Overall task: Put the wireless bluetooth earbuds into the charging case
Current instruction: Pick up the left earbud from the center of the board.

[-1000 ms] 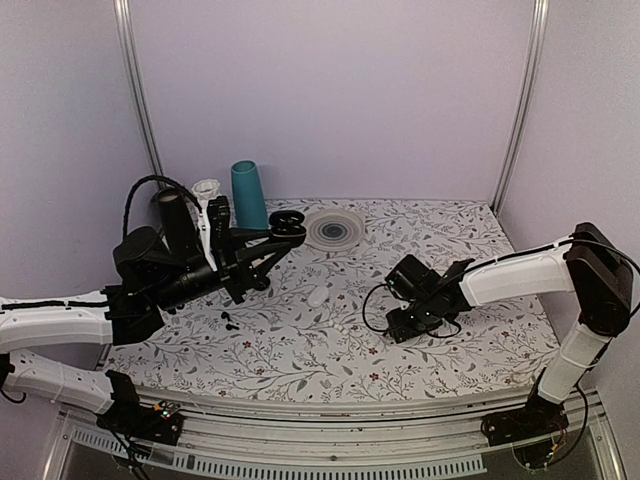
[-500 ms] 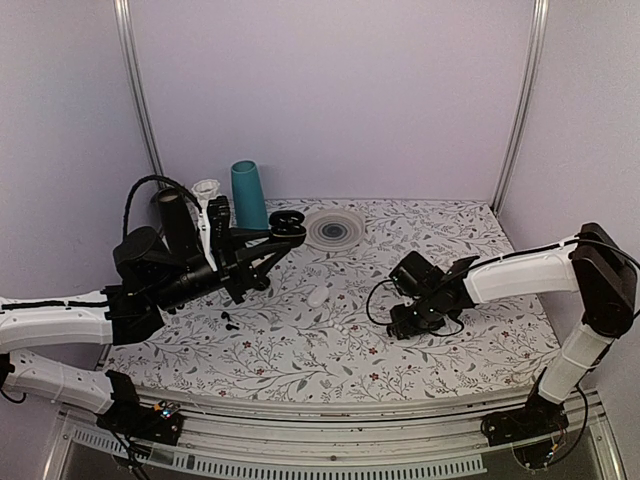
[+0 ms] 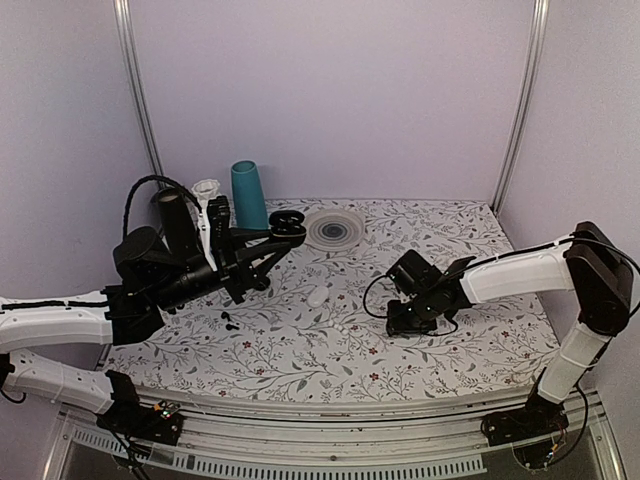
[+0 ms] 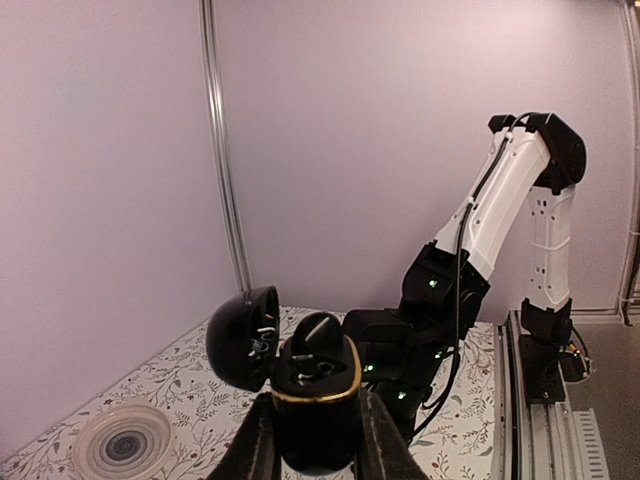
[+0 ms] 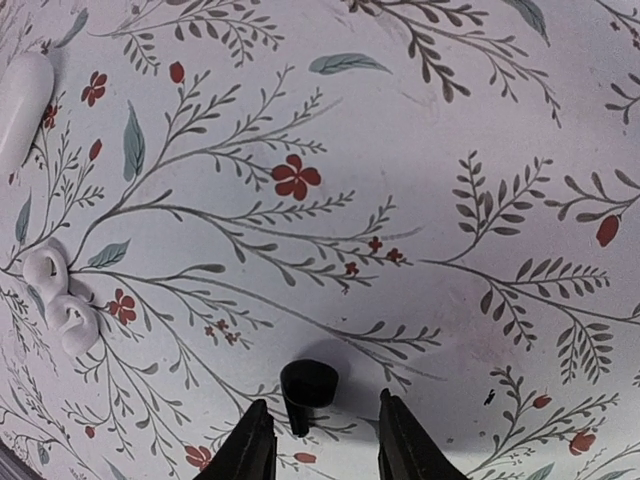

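Earbud (image 5: 308, 385) sits untouched between spread right jaws; left jaws pinch charging case (image 4: 316, 400).

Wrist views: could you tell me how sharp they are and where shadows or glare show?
Right wrist view: sharp, a faint soft shadow beside the black earbud. Left wrist view: even light, small glints on the black case.

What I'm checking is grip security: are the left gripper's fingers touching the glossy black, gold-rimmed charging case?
Touching. The left wrist view shows the left gripper with both fingers pressed against the black charging case.
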